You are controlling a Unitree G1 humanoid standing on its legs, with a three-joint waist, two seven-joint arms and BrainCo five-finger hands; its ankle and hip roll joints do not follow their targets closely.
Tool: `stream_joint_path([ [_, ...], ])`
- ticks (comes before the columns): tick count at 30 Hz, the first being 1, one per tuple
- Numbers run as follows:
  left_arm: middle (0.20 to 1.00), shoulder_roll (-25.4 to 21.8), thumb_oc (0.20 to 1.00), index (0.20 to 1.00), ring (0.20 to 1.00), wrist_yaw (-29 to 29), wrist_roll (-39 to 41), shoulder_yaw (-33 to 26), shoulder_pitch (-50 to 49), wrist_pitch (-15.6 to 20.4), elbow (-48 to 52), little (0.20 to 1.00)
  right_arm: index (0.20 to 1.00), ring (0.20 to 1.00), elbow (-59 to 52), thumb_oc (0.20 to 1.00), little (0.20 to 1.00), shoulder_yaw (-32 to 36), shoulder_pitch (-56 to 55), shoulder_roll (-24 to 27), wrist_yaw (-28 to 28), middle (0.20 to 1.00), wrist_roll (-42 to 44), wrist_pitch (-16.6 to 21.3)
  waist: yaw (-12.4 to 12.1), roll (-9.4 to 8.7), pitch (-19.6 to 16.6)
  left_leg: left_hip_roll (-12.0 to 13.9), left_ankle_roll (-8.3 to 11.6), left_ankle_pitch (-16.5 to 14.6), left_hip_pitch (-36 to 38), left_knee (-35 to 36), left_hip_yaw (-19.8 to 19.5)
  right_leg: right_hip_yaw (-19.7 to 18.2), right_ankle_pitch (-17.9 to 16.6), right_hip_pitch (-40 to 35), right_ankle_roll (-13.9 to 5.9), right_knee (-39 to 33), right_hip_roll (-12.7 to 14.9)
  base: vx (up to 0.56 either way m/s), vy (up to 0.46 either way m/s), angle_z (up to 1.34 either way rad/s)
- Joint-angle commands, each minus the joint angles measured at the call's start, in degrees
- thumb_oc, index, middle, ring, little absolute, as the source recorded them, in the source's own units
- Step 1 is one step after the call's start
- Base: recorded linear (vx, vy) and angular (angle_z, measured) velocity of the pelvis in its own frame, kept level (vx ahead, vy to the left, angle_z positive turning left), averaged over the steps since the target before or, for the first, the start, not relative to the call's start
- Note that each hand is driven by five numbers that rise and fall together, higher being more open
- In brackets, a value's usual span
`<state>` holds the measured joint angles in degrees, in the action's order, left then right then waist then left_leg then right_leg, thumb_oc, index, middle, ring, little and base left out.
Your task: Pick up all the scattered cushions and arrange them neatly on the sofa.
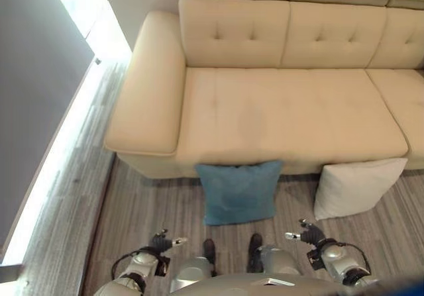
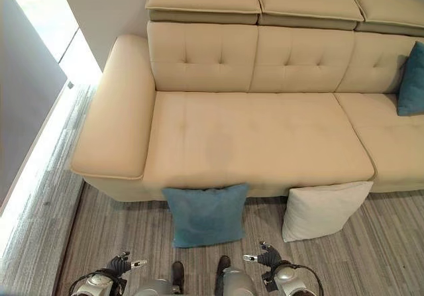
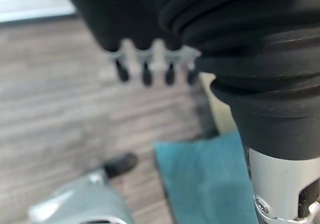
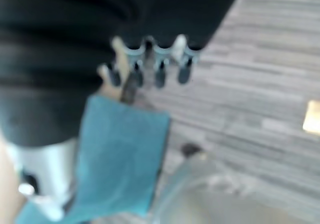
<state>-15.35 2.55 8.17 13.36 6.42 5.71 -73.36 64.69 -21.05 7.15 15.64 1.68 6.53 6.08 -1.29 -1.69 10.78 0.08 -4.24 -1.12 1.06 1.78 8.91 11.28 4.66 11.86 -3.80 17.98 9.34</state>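
A teal cushion [image 1: 239, 191] leans upright against the front of the beige sofa [image 1: 285, 114], on the floor straight ahead. A white cushion [image 1: 356, 186] leans against the sofa front to its right. Another teal cushion [image 2: 413, 79] rests on the sofa seat at the far right. My left hand [image 1: 161, 242] hangs low at the lower left, fingers relaxed and empty. My right hand [image 1: 307, 232] hangs at the lower right, also open and empty. Both are short of the cushions. The teal cushion [image 3: 210, 179] shows past my left hand [image 3: 150, 66], and as the teal cushion [image 4: 120, 159] past my right hand [image 4: 150, 63].
The sofa's wide left armrest [image 1: 147, 87] juts forward. A bright window strip [image 1: 56, 150] runs along the floor at the left beside a grey wall. Grey wood-plank floor [image 1: 152, 203] lies between me and the sofa.
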Motion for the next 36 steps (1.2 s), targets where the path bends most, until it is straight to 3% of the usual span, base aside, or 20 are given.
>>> stream_joint_path([
  [1, 1.0, -1.32, 1.0, 1.0, 1.0, 0.63, 0.71, 0.33, 1.98, 1.43, -1.32, 1.0, 1.0, 1.0, -0.13, 1.0, 1.0, -1.1, 2.14, 0.59, 0.47, 1.0, 0.14, 1.22, -0.92, -2.53, 0.57, 0.0, 4.66, -2.92, -3.56, -6.54, -2.01, -2.21, -4.14, -5.26, -3.98, -7.86, 0.7, 0.04, -0.062, -0.09],
  [6, 1.0, -1.0, 1.0, 1.0, 1.0, 1.35, 1.5, 0.45, 2.43, 2.09, -0.14, 1.0, 1.0, 1.0, -0.55, 1.0, 1.0, -1.5, 2.23, 1.45, 0.9, 1.0, -0.24, 1.59, -1.02, -2.62, 0.42, 0.66, 5.85, -1.91, -4.54, -6.33, -2.56, -1.1, -4.23, -6.37, -3.77, -11.2, 0.05, 0.02, -0.101, 0.16],
  [11, 1.0, -1.8, 1.0, 1.0, 1.0, 4.46, 4.7, 0.72, 6.61, 3.41, 3.17, 1.0, 1.0, 1.0, -1.91, 1.0, 1.0, -1.44, 4.46, 3.0, 2.62, 1.0, 1.49, 2.63, -1.04, -2.62, 3.92, 1.55, 6.92, -0.65, -9.91, -8.6, -4.76, 0.6, -3.27, -2.67, -2.52, -8.89, -0.24, -0.13, -0.119, 0.24],
  [12, 1.0, -2.19, 1.0, 1.0, 1.0, 6.47, 6.84, 0.84, 9.39, 4.23, 4.42, 1.0, 1.0, 1.0, -2.39, 1.0, 1.0, -1.4, 6.45, 3.55, 3.98, 1.0, 2.38, 3.14, -0.9, -2.58, 6.06, 1.63, 7.07, -0.27, -13.89, -10.74, -5.65, 0.92, -3.03, 1.29, -2.14, -5.88, 0.11, -0.21, -0.08, 0.21],
  [16, 1.0, -2.52, 1.0, 1.0, 1.0, 8.81, 9.46, 1.31, 13.21, 5.03, 5.68, 1.0, 1.0, 1.0, -4.15, 1.0, 1.0, -1.13, 9.55, 4.43, 6.43, 1.0, 3.63, 3.7, -0.46, -2.85, 7.67, 1.91, 7.05, -0.01, -20.17, -14.01, -6.14, 0.95, -2.63, 7.48, -1.78, -2.09, 0.41, -0.16, -0.04, 0.2],
  [17, 1.0, -3.32, 1.0, 1.0, 1.0, 10.86, 12.08, 1.9, 17.83, 5.8, 6.06, 1.0, 1.0, 1.0, -5.85, 1.0, 1.0, -1.16, 14.01, 6.15, 9.31, 1.0, 4.07, 3.85, 0.21, -2.82, 9.03, 2.28, 6.99, 0.13, -26.91, -17.32, -6.12, 0.6, -2.48, 14.25, -1.6, 1.38, 0.93, -0.16, -0.011, 0.06],
  [18, 1.0, -3.9, 1.0, 1.0, 1.0, 11.54, 12.81, 2.23, 19.28, 6.08, 6.36, 1.0, 1.0, 1.0, -6.17, 1.0, 1.0, -1.38, 15.29, 6.88, 10.02, 1.0, 4.43, 4.08, 0.28, -2.86, 9.51, 2.53, 7.34, -1.37, -28.78, -19.29, -6.34, 0.17, -1.11, 16.31, -1.93, 3.65, 1.01, -0.11, -0.003, 0.11],
  [23, 1.0, -5.1, 1.0, 1.0, 1.0, 13.95, 15.56, 2.4, 24.56, 7.09, 8.57, 1.0, 1.0, 1.0, -9.07, 1.0, 1.0, -1.31, 20.99, 9.0, 13.91, 1.0, 5.31, 5.03, 0.97, -2.51, 10.04, 2.84, 7.36, -1.22, -38.33, -22.9, -6.42, -0.65, -0.97, 25.85, -1.92, 7.35, 1.8, -0.08, 0.019, -0.01],
  [27, 1.0, -7.34, 1.0, 1.0, 1.0, 17.34, 18.02, 3.36, 31.7, 8.44, 13.68, 1.0, 1.0, 1.0, -12.93, 1.0, 1.0, 0.15, 28.3, 12.91, 18.88, 1.0, 6.01, 5.75, 2.01, -1.73, 11.25, 3.18, 7.48, -1.16, -50.48, -27.67, -7.05, -2.12, -0.61, 37.98, -1.76, 12.89, 2.89, -0.1, 0.028, 0.07],
  [36, 1.0, -10.08, 1.0, 1.0, 1.0, 20.15, 19.65, 5.69, 44.77, 7.7, 16.2, 1.0, 1.0, 1.0, -15.86, 1.0, 1.0, -1.33, 40.12, 17.65, 21.52, 1.0, 6.66, 5.8, 3.61, -1.3, 10.64, 3.33, 7.0, -1.81, -68.68, -33.76, -6.97, -5.34, -0.13, 56.71, -1.46, 19.65, 3.44, -0.01, 0.022, -0.01],
])
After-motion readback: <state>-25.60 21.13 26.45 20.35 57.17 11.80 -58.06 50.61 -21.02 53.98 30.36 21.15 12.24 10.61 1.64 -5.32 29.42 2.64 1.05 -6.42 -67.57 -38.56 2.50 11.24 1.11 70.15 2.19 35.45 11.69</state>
